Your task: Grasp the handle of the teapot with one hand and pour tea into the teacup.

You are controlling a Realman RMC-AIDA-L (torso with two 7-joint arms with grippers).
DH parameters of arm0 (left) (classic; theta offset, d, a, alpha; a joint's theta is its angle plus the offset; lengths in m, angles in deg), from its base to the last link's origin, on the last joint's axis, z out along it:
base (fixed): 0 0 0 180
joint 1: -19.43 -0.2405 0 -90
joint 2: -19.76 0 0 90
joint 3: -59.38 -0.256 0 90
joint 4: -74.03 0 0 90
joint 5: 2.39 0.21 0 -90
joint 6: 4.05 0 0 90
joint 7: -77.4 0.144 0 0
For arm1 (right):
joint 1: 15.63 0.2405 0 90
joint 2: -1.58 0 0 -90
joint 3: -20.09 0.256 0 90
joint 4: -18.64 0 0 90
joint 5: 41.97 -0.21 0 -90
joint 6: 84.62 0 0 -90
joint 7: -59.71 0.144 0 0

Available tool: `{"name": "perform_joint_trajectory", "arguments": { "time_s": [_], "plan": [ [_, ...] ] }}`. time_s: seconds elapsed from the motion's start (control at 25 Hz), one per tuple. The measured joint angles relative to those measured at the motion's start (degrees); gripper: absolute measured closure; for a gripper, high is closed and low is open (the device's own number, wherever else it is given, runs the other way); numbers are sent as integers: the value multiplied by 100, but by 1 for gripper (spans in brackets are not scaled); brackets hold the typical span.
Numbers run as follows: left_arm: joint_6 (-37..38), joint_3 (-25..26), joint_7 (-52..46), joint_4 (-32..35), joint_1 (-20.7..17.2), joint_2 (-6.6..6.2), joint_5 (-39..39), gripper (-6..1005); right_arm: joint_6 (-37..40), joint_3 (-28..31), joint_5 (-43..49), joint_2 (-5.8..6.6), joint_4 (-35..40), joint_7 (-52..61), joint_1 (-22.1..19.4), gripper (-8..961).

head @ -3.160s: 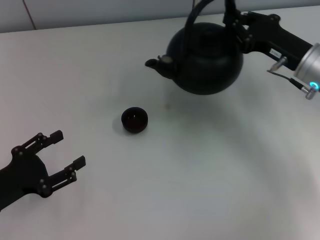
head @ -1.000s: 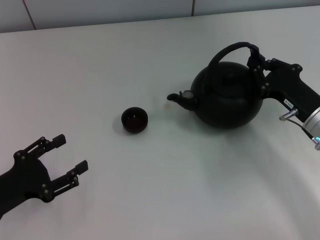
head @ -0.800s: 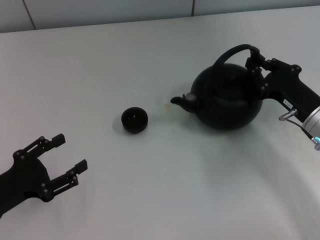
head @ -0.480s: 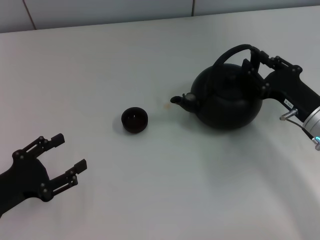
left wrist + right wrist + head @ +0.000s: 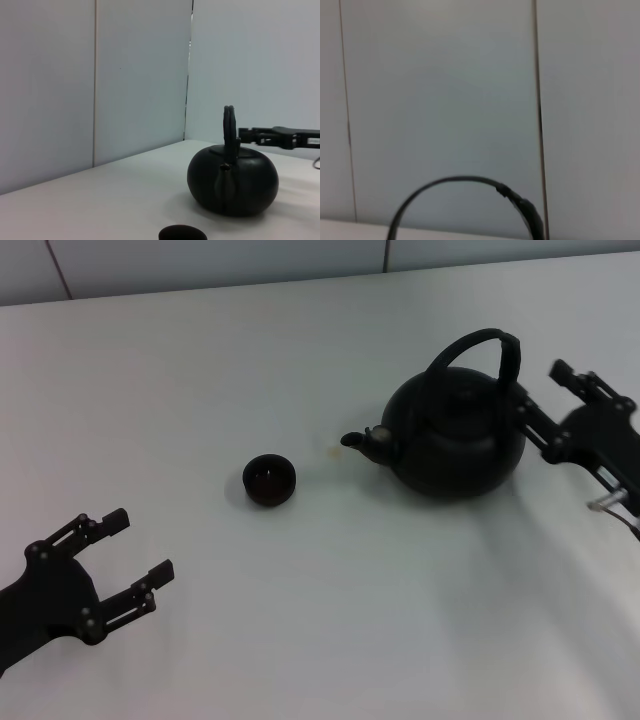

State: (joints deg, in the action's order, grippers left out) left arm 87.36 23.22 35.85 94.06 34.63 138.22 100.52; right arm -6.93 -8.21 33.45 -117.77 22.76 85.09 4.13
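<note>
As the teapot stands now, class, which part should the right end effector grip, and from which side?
Grip the handle on its thicker sleeved side, coming from the robot's right. The hoop arches upright over the teapot, that side faces the open right end effector, and the spout points away toward the teacup.

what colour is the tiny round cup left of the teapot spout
Black, the same matte black as the large round teapot; the tiny round cup shows best in the head view.
</note>
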Motion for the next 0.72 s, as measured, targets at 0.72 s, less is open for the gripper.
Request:
{"name": "perform_joint_trajectory", "arguments": {
  "time_s": [0.72],
  "plan": [
    [14, -28, -153, -99, 151, -29, 15, 197, 1680, -217, 762, 131, 866, 1389, -964, 323]
  ]
}}
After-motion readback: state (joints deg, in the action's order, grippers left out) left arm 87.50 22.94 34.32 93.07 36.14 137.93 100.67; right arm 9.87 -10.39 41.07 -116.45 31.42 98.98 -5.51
